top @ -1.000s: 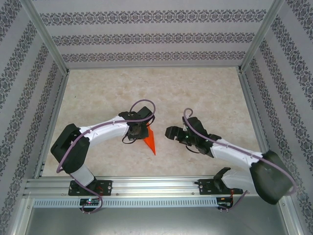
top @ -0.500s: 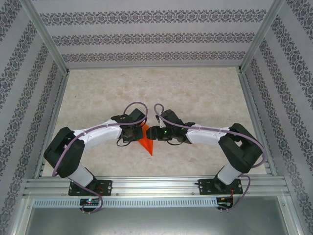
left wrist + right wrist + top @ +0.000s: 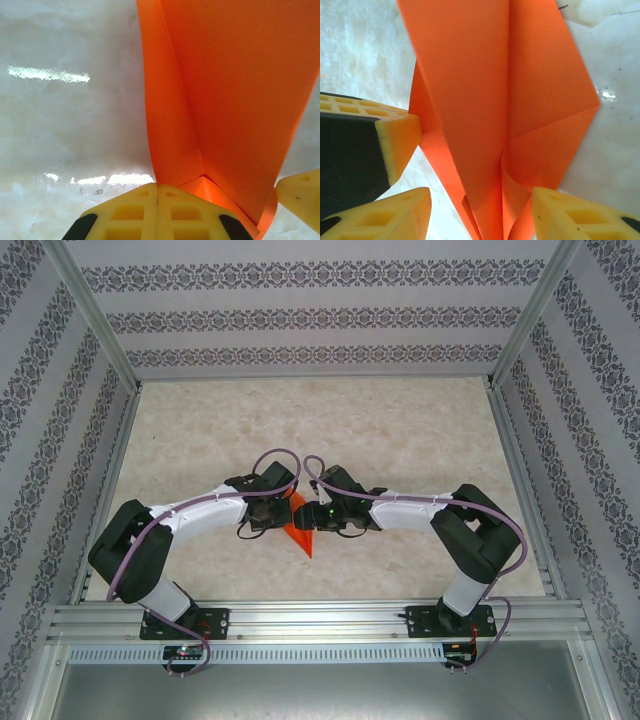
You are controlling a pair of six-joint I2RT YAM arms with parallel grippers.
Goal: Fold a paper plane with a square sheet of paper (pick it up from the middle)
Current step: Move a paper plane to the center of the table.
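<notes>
Tabletop of pale marbled laminate [image 3: 400, 430] carries the white-and-black left arm [image 3: 200, 512] and right arm [image 3: 410, 510], bent inward so their wrists meet over a bright orange, pointed, creased paper plane [image 3: 303, 538]. The plane's tail (layers fanned apart) stands between the yellow fingers of the right gripper [image 3: 480, 210], which sit partly apart without clamping. The left gripper [image 3: 158, 187] is pressed closed, pinching the plane's edge just beside them.

Paper plane [image 3: 235, 100] matt orange paper; table [image 3: 65, 125] glossy marbled.
</notes>
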